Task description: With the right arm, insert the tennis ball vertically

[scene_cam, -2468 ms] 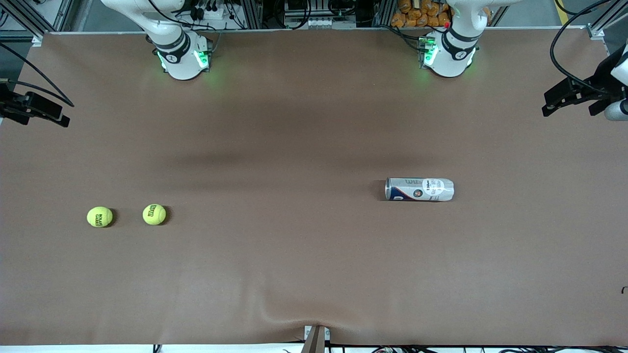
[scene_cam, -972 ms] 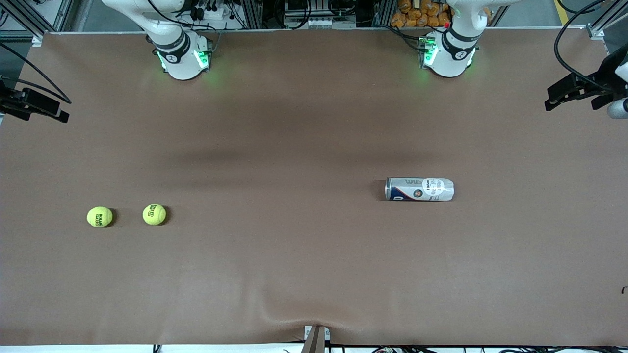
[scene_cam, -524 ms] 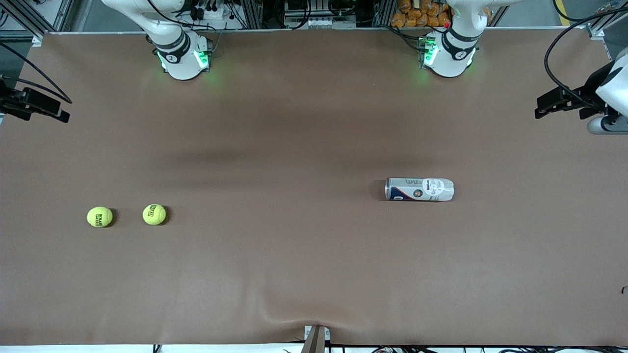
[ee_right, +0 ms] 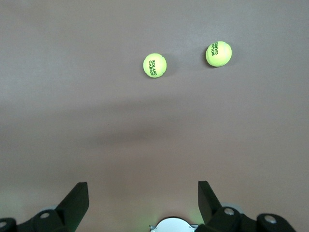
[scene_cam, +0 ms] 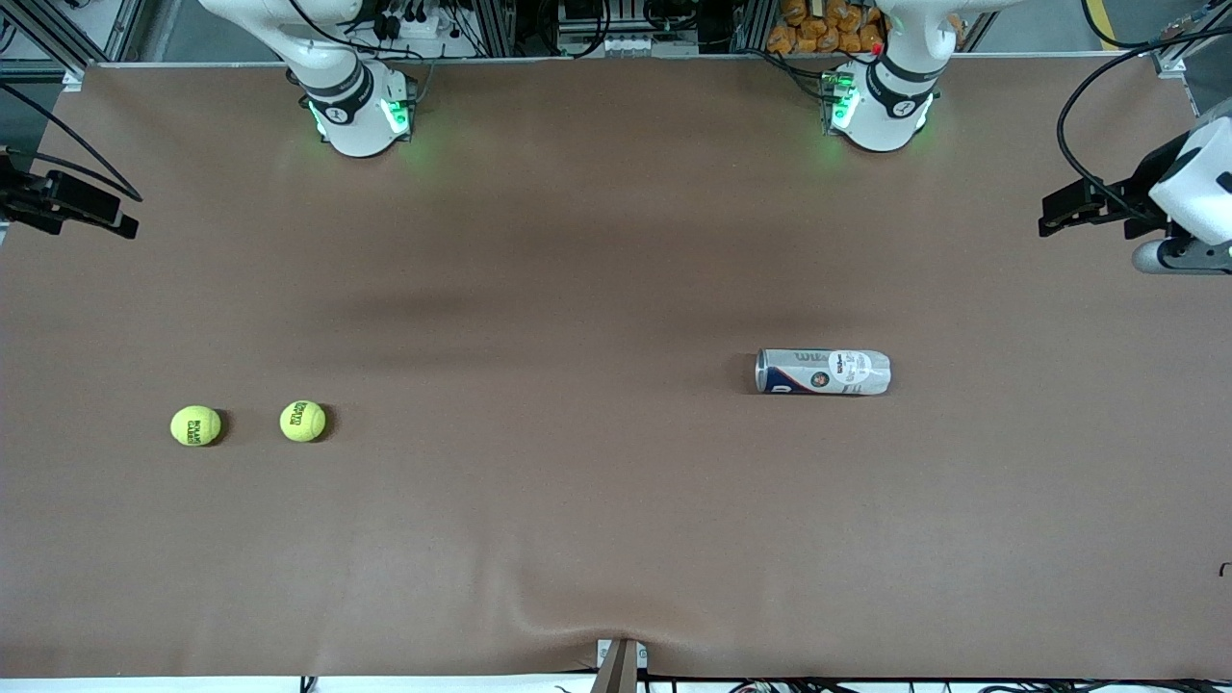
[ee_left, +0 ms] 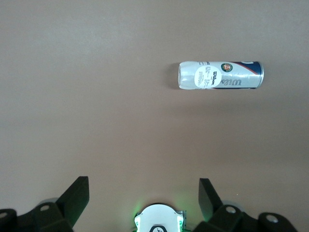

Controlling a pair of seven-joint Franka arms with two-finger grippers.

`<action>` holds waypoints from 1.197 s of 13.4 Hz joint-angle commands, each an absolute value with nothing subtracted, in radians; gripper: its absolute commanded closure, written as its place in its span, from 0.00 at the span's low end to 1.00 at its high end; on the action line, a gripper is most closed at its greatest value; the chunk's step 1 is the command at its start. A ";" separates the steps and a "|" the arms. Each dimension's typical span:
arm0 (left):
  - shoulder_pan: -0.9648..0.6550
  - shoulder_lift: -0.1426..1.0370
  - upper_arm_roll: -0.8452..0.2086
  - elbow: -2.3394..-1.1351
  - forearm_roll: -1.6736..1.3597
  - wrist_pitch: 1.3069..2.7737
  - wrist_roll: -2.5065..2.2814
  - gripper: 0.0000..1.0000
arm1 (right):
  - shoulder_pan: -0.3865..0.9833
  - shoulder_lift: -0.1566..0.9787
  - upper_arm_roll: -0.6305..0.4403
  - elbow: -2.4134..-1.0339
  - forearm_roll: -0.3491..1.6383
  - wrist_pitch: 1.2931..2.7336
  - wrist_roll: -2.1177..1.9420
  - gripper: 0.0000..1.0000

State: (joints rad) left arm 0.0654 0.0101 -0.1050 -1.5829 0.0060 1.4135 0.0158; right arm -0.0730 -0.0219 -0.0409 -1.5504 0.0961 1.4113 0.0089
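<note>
right gripper [ee_right: 143, 203] stood with its fingers [ee_right: 77, 200] spread wide and nothing between them, held high over the right arm's end of the table [scene_cam: 616, 539]; in the front view it showed as a black shape at the frame's edge [scene_cam: 72, 207]. two yellow-green tennis balls lay on the table under its wrist camera, near each other but apart. the ball closer to the table's middle [scene_cam: 302, 421] [ee_right: 155, 65] and the ball closer to the table's end [scene_cam: 195, 425] [ee_right: 218, 53] both sat clear of the gripper, each with dark lettering on it.

left gripper [ee_left: 143, 200] likewise stood wide apart and empty, up in the air over the left arm's end of the table [scene_cam: 1083, 204]. the ball can [scene_cam: 823, 372] [ee_left: 220, 75] lay on its side toward that end, long axis running along the table's length, untouched by either gripper and well apart from the balls.

both arm bases [scene_cam: 358, 111] showed green lights. brown cover of the table was wrinkled at the edge nearest the front camera.
</note>
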 commanded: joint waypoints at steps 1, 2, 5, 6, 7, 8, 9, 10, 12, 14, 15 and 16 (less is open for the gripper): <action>0.064 0.005 -0.109 -1.630 0.000 1.468 0.073 0.00 | -0.092 -0.032 -0.028 -1.545 0.104 1.396 -0.003 0.00; 0.064 0.006 -0.112 -1.641 -0.003 1.486 0.093 0.00 | -0.092 -0.032 -0.028 -1.545 0.104 1.396 -0.003 0.00; 0.066 0.006 -0.139 -1.690 -0.003 1.549 0.133 0.00 | -0.092 -0.032 -0.028 -1.546 0.104 1.396 -0.003 0.00; 0.064 0.006 -0.153 -1.715 -0.003 1.586 0.173 0.00 | -0.092 -0.031 -0.028 -1.546 0.104 1.396 -0.003 0.00; 0.064 0.008 -0.170 -1.750 -0.003 1.630 0.213 0.00 | -0.092 -0.032 -0.028 -1.546 0.104 1.396 -0.003 0.00; 0.064 0.014 -0.195 -1.782 0.005 1.669 0.234 0.00 | -0.092 -0.032 -0.028 -1.546 0.104 1.394 -0.003 0.00; 0.064 0.023 -0.224 -1.808 0.008 1.701 0.248 0.00 | -0.092 -0.031 -0.028 -1.546 0.104 1.391 -0.003 0.00; 0.064 0.040 -0.244 -1.827 0.009 1.730 0.270 0.00 | -0.092 -0.032 -0.028 -1.546 0.104 1.390 -0.003 0.00; 0.063 0.093 -0.284 -1.833 0.012 1.770 0.345 0.00 | -0.092 -0.032 -0.028 -1.546 0.104 1.391 -0.003 0.00; 0.052 0.155 -0.336 -1.832 0.101 1.813 0.421 0.00 | -0.092 -0.032 -0.028 -1.546 0.106 1.391 -0.003 0.00; 0.038 0.184 -0.359 -1.829 0.170 1.821 0.436 0.00 | -0.092 -0.032 -0.028 -1.546 0.104 1.391 -0.003 0.00; 0.019 0.222 -0.370 -1.821 0.229 1.824 0.437 0.00 | -0.092 -0.031 -0.028 -1.545 0.106 1.391 -0.003 0.00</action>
State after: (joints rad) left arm 0.0457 0.1663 -0.3419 -1.8390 0.1353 1.8101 0.4103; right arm -0.0730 -0.0219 -0.0398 -1.5488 0.0960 1.4004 0.0089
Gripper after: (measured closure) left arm 0.000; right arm 0.000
